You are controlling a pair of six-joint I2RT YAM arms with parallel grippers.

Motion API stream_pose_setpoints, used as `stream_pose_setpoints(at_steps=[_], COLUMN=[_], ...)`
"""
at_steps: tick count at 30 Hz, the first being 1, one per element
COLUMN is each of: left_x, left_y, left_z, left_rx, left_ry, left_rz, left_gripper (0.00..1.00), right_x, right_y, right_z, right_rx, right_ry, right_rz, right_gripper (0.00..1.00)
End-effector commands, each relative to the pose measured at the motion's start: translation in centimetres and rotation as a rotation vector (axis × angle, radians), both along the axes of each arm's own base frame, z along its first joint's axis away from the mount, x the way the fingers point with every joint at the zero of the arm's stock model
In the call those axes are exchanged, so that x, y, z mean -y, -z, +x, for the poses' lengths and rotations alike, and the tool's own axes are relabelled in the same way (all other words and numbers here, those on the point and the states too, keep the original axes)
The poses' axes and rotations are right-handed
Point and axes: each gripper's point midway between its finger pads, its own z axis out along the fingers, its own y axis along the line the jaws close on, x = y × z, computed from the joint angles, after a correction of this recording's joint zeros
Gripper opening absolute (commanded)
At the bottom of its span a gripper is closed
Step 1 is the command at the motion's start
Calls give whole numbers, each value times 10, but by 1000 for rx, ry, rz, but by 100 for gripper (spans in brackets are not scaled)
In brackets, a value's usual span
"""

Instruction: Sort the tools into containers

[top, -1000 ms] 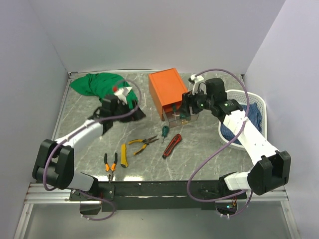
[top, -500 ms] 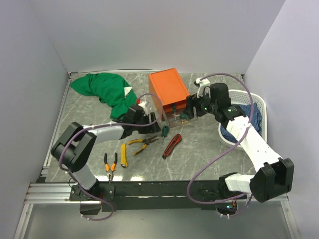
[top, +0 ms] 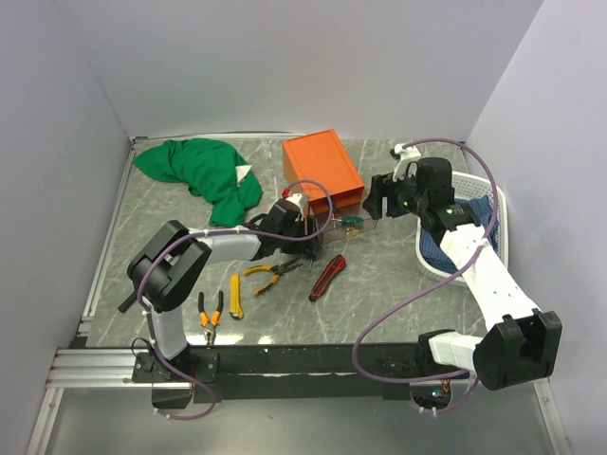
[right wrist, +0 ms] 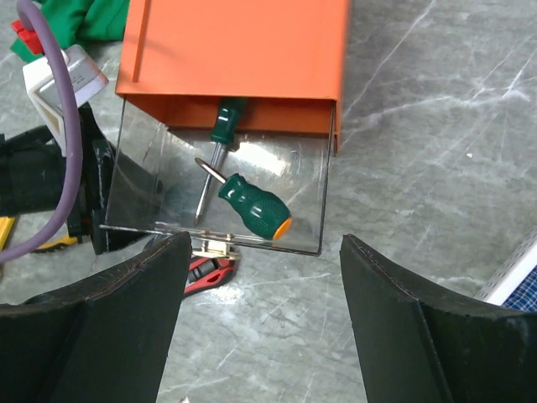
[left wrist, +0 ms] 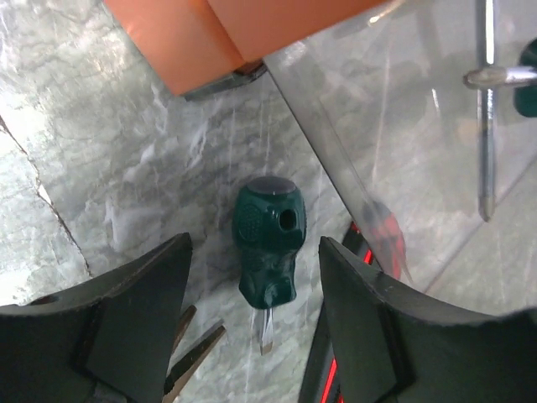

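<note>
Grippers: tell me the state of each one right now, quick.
Left gripper: open, straddling a green screwdriver, not touching it.
Right gripper: open, holding nothing, near the clear drawer.

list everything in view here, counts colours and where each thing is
box: 1, orange, table rear centre
drawer: 1, clear, pulled out of the box
screwdrivers: 2, one long and one short, green handles, in the drawer
stubby screwdriver: 1, green, on the table by the drawer
pliers: 2, yellow and orange-black, front
utility knives: 2, yellow and red-black, front
cloth: 1, green, rear left
basket: 1, white, right
left end effector: open, straddling the stubby screwdriver
right end effector: open, above the drawer
</note>
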Motion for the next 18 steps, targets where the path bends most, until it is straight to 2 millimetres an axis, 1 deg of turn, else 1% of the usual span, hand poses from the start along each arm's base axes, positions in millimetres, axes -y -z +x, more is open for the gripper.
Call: stream_pose_setpoints(at_steps=[1,4,5,7,8,9,10,11,13,14,15,17,18], left_x=[-4,-13,-20,-26,-32,-35,-38,-45,-51,-58,-59,-64,-64], left_y=[6,15,20,27,33,33,33,38,36,39,33,30,17], left_z=[4,-2,-2,-5,-8,-10,-11,-14,-16,-18,-17,-20,-16], left_rx=[2,-21,-18,-24,-36,-38,-39,-52,-54,-61,-44,-35,-1], left_ry=[-36,-52,-68,-69,-77,-79,-85,-93,-103,-108,-106,-94,-93], left_rz=[64,93,120,145,159,160,161,173,167,171,158,147,123], left_gripper=[68,60,59,58,58,56,52,49,43,42,40,31,25], right_x=[5,8,8,7,7,7,6,6,7,7,7,6,6], right_y=[-13,-11,-9,-10,-9,-11,-13,-14,-16,-16,-16,-15,-14], right_z=[5,4,4,5,5,5,6,6,8,8,8,7,7], right_rx=[62,59,56,47,44,44,50,52,58,61,59,53,48], right_ry=[28,34,36,50,53,51,50,50,55,57,58,59,60], right_rz=[18,17,17,38,41,44,46,48,48,49,50,54,57], right_gripper=[79,79,79,79,79,79,79,79,79,79,79,79,79])
